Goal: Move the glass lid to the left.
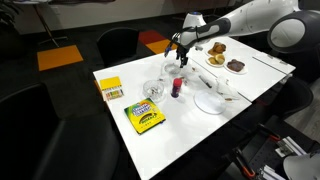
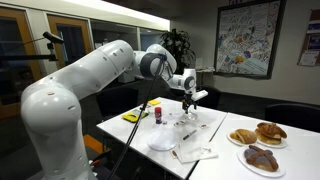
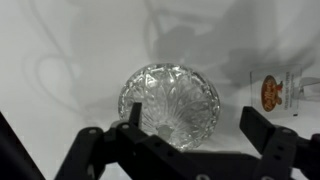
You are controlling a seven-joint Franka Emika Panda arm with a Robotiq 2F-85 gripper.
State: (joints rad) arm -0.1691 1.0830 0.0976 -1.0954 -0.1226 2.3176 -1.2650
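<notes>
The glass lid [image 3: 170,103] is round, clear and cut with a radial pattern, and it lies on the white table. In the wrist view it sits just ahead of my jaws, nearer the left finger. My gripper [image 3: 195,125] is open and empty, and it hovers above the lid without touching it. In an exterior view the gripper [image 1: 181,60] hangs over the far side of the table with the lid [image 1: 168,71] below it. The gripper also shows in an exterior view [image 2: 190,100].
A small red-labelled bottle [image 3: 270,92] [image 1: 178,88] stands close beside the lid. Another glass piece [image 1: 152,90], a yellow crayon box [image 1: 145,117], an orange-yellow box [image 1: 110,90], a white plate [image 1: 208,103] and plates of pastries [image 1: 215,50] share the table.
</notes>
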